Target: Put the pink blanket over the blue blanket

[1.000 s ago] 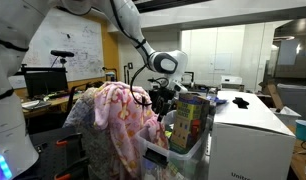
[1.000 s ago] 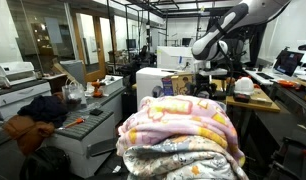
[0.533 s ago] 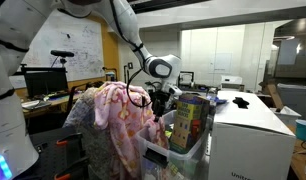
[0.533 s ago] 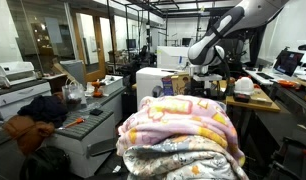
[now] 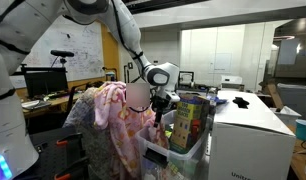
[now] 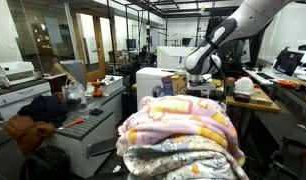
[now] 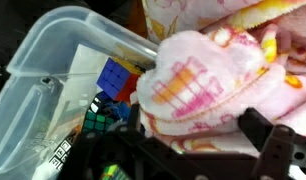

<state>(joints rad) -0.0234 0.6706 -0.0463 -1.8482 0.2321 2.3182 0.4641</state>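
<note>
The pink blanket point(image 5: 118, 115) with yellow and magenta pattern is draped over a chair, on top of the pale grey-blue blanket point(image 5: 81, 112). In an exterior view the pink blanket point(image 6: 183, 125) lies above the blue blanket point(image 6: 178, 162). My gripper point(image 5: 156, 103) is at the pink blanket's edge; it also shows in an exterior view point(image 6: 200, 92). In the wrist view the gripper point(image 7: 193, 130) is open, and a bulging fold of the pink blanket point(image 7: 208, 70) sits between its spread fingers point(image 7: 268, 140).
A clear plastic bin point(image 7: 53, 70) with Rubik's cubes point(image 7: 118, 78) lies right beside the blanket. In an exterior view this bin point(image 5: 178, 150) holds colourful boxes point(image 5: 190, 118), next to a large white box point(image 5: 248, 135). Desks and monitors stand around.
My gripper has moved down and toward the pink blanket, so that a fold of it now lies between the open fingers. The blankets have not moved.
</note>
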